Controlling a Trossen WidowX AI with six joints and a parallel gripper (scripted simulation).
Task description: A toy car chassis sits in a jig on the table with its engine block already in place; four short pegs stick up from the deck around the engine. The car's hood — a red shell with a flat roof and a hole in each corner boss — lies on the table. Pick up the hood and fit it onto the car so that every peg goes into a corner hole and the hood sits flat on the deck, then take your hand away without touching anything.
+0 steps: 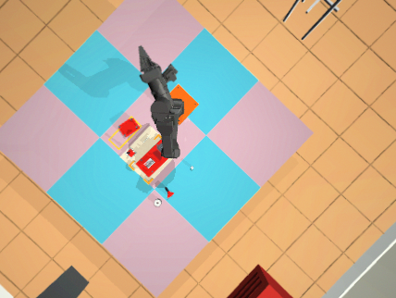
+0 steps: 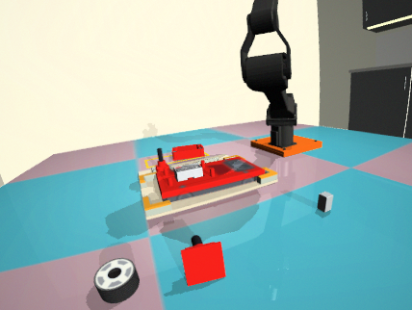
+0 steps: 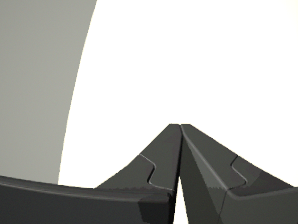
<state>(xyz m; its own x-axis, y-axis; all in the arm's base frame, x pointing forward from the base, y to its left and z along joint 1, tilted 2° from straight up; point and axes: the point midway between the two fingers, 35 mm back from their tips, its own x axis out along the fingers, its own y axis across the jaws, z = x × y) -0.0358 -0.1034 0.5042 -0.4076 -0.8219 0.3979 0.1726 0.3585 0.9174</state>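
The hood, a small red shell [image 1: 129,126] [image 2: 188,152], lies on the table behind the jig in the exterior view, at one end of a yellow outline. The cream jig [image 1: 141,145] [image 2: 212,197] holds the chassis with its red deck [image 1: 159,155] [image 2: 217,178]. The white and grey engine block [image 1: 149,163] [image 2: 189,172] sits on the deck, with short red pegs near it. My gripper [image 1: 141,47] [image 3: 178,134] is shut and empty, raised far from the hood and chassis; its fingertips meet in the wrist view. It is out of frame in the exterior view.
A wheel [image 1: 157,203] [image 2: 116,280], a red piece with a black stub [image 1: 169,192] [image 2: 203,263] and a small white and black block [image 1: 191,167] [image 2: 325,202] are in front of the jig in the exterior view. A black post [image 2: 160,154] stands at the jig's left end.
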